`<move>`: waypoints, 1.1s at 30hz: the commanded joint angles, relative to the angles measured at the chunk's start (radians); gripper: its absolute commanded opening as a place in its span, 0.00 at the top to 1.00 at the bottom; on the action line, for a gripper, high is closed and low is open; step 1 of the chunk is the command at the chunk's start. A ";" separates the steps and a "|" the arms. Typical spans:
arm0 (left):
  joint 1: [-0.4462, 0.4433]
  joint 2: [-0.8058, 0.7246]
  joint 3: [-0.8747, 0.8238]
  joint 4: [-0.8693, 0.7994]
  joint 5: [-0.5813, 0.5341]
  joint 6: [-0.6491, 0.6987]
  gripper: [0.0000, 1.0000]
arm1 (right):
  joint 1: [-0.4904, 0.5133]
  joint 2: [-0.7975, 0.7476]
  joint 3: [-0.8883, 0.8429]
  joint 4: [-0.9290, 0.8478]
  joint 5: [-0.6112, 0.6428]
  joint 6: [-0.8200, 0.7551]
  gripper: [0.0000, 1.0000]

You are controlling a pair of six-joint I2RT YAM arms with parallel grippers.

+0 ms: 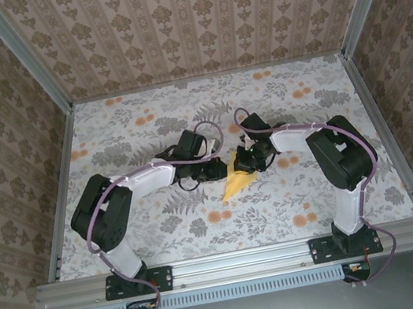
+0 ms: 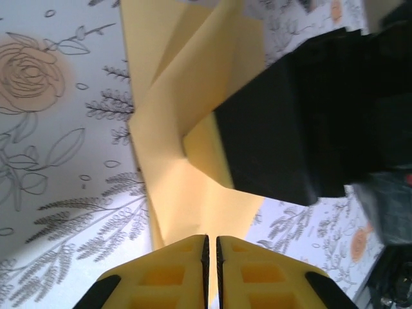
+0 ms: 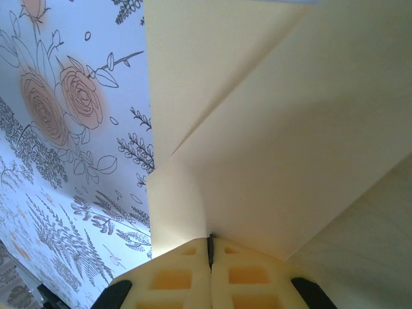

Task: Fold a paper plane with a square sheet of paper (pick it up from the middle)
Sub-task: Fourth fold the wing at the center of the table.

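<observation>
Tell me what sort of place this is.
Probably a tabletop robot test cell, not a home: aluminium frame posts hold wallpapered panels around a floral-covered table, and the left arm and right arm are bolted to its front rail.

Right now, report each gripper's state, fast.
Left gripper: slightly open, above the folded paper.
Right gripper: closed on the same folded paper.

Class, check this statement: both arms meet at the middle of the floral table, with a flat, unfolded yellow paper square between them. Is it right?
The yellow paper is not a flat square: it is folded into creased, overlapping flaps, as the left wrist view shows. The rest stands.
</observation>
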 commanded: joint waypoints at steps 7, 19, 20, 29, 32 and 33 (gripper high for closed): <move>-0.059 0.016 -0.074 0.118 0.021 -0.130 0.85 | -0.005 -0.008 -0.037 0.005 0.055 0.029 0.92; -0.063 0.086 -0.062 0.099 0.020 -0.129 0.86 | -0.005 -0.026 -0.040 -0.006 0.059 0.028 0.89; -0.062 0.089 -0.063 0.096 0.017 -0.128 0.86 | -0.007 -0.027 -0.041 -0.009 0.062 0.027 0.89; -0.059 0.099 -0.064 0.094 0.015 -0.124 0.88 | -0.009 -0.038 -0.041 -0.033 0.091 0.027 0.89; -0.058 0.105 -0.066 0.095 0.017 -0.123 0.89 | -0.009 -0.050 -0.044 -0.039 0.103 0.027 0.89; -0.059 0.106 -0.067 0.095 0.017 -0.123 0.89 | -0.010 -0.054 -0.045 -0.041 0.106 0.026 0.89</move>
